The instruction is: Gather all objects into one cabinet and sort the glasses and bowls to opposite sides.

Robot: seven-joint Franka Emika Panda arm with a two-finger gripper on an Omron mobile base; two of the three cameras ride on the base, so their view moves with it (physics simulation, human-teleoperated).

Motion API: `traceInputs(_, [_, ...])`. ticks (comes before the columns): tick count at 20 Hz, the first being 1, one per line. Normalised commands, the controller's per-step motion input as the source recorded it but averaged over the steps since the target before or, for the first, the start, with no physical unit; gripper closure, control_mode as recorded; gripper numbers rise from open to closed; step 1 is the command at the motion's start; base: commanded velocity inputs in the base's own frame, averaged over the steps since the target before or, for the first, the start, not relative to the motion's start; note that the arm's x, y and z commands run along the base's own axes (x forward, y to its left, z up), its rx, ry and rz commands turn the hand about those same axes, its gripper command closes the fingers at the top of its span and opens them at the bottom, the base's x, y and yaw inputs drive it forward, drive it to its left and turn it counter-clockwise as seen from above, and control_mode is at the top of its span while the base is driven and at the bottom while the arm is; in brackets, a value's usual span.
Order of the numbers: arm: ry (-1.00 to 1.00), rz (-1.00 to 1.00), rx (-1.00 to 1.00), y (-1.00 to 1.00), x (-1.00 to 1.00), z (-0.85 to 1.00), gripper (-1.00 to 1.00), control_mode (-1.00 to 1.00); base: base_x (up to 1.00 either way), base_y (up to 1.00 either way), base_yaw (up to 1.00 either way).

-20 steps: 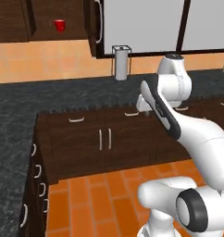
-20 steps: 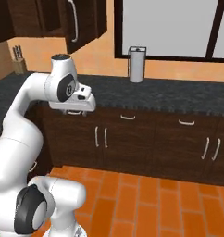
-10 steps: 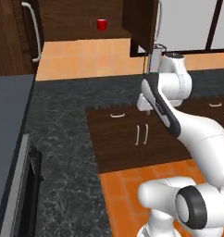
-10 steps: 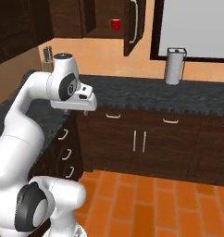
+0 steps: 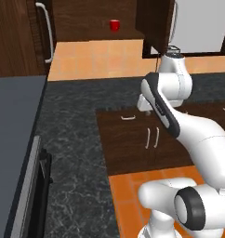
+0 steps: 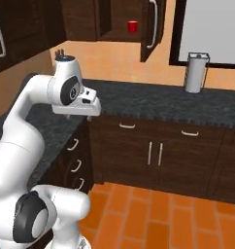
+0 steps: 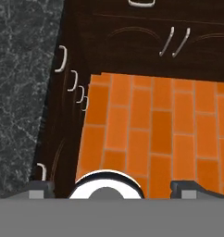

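The small red cup [image 5: 114, 25] is seen at the top centre of the left base view, standing on the shelf inside the open wall cabinet [image 5: 86, 18]; in the right base view the cup [image 6: 133, 26] appears at the top, right of centre, just beside the open door with its curved pale handle [image 6: 152, 24]. The gripper [image 7: 111, 187] is held spread wide and grasps nothing: in the hand view its two dark tips are set far apart at the bottom edge, over the orange brick floor [image 7: 151, 125]. In the right base view the gripper [image 6: 83, 115] is placed left of centre, above the dark counter [image 6: 153, 99]. A paper towel roll [image 6: 196, 72] is stood on that counter at the right.
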Motion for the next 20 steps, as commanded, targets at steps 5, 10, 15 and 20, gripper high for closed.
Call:
traceInputs(5, [0.0,0.0,0.0,0.0,0.0,0.0,-1.0,1.0,1.0,-0.39,0.0])
traceInputs(10, [0.0,0.0,0.0,0.0,0.0,0.0,-1.0,1.0,1.0,0.12,0.0])
traceInputs(15, [0.0,0.0,0.0,0.0,0.0,0.0,-1.0,1.0,1.0,0.02,0.0])
traceInputs(20, [0.0,0.0,0.0,0.0,0.0,0.0,-1.0,1.0,1.0,0.06,-0.01])
